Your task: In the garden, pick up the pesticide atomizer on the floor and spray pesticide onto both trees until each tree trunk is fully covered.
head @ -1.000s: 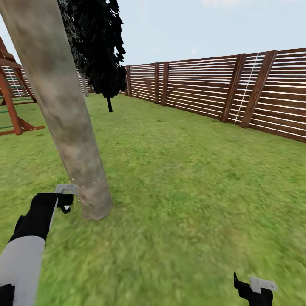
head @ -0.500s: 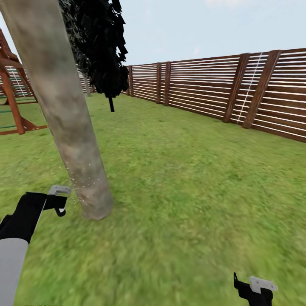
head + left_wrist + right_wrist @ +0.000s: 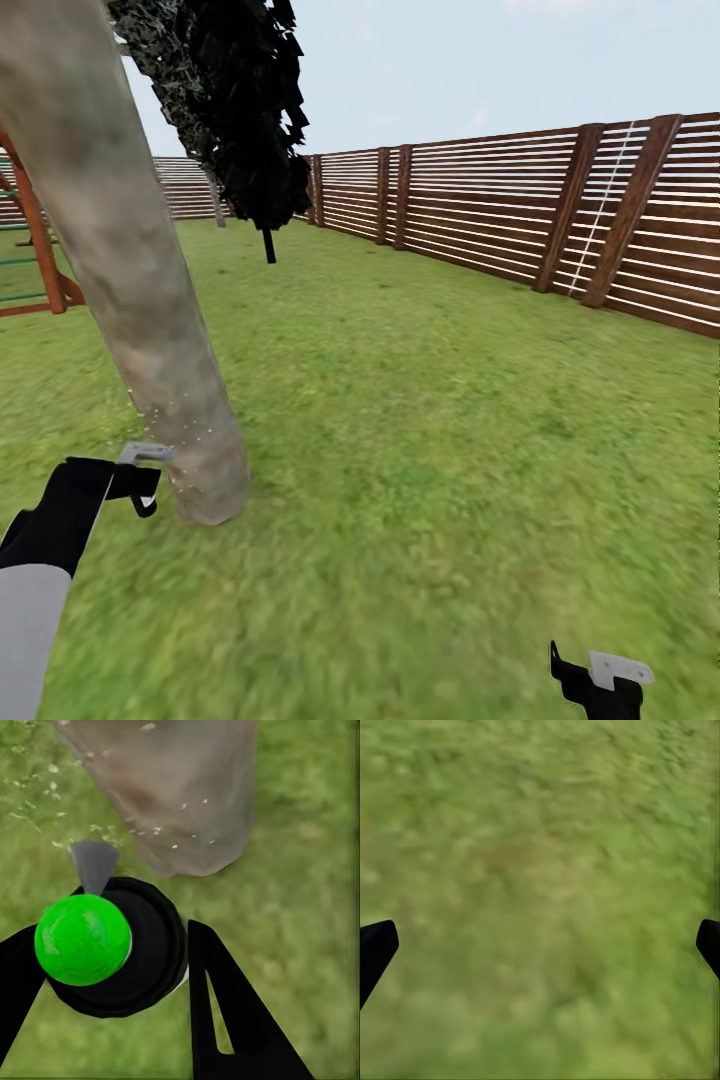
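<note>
One tree trunk (image 3: 150,300), thick and mottled grey-brown, leans up from the grass at the left of the head view. White specks dot its lower part near the base. My left gripper (image 3: 140,482) hovers just left of that base, shut on the pesticide atomizer (image 3: 146,455). The left wrist view has the atomizer (image 3: 142,952) as a black body with a green ball on top and a grey nozzle pointing at the trunk (image 3: 172,795), between my left gripper (image 3: 112,945) fingers. Low over bare grass, my right gripper (image 3: 600,682) is open; its fingertips (image 3: 375,949) stand far apart.
A brown slat fence (image 3: 500,200) runs along the right and back of the lawn (image 3: 450,420). A dark thin-stemmed conifer (image 3: 250,120) stands behind the trunk. A red-brown wooden play frame (image 3: 40,250) is at the far left.
The whole view has shifted a little, so the camera moved. My left gripper with the atomizer has drawn slightly back and to the left, still beside the trunk's base. The right gripper is unchanged.
</note>
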